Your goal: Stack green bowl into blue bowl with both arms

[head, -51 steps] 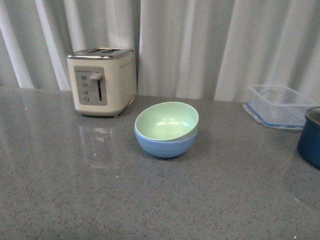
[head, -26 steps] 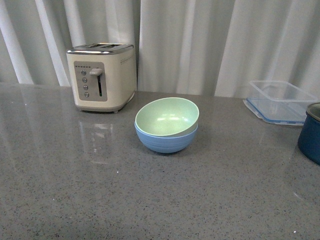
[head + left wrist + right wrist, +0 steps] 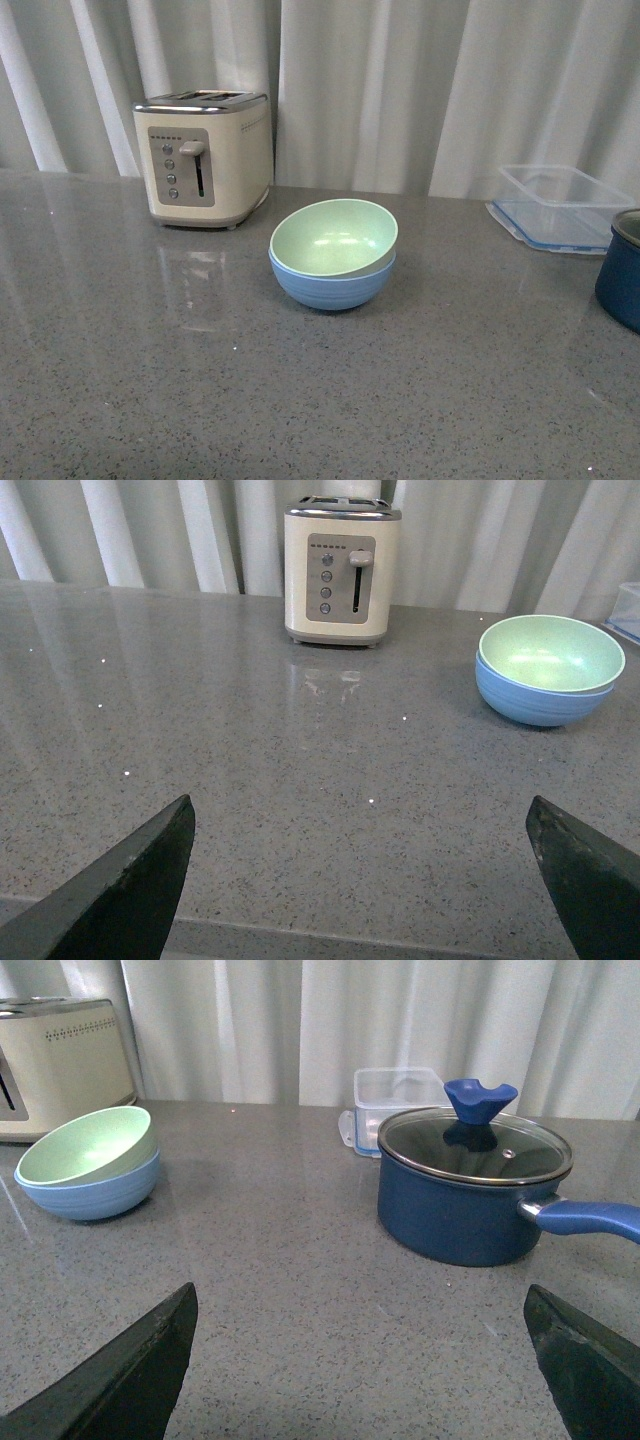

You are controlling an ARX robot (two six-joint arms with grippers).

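change: not much honestly, compared with half a second back the whole front view sits a touch lower in frame, toaster and bowls together, so that looks like the camera wobbling and not the bowls moving; no arm in the front view in any of the three shots
meaning: my read is the stack is done and both arms are pulled away, nothing left but maybe settling
toaster [image 3: 204, 158]: upper left of the front frame, cream with a steel top, well apart from the bowls
green bowl [image 3: 333, 238]: centre of the front frame, nested inside the blue one, tilted so its right rim rides higher; pale mint, glossy, plain
blue bowl [image 3: 332, 283]: right under it, flat on the grey counter [image 3: 150, 380], sky blue with faint ridges low down
left gripper [image 3: 370, 880]: fingers spread wide at the bottom corners of its wrist view, holding nothing
right gripper [image 3: 365, 1365]: same deal, wide apart and empty
pot [image 3: 470, 1200]: dark blue, lid on, centre right of the right wrist view
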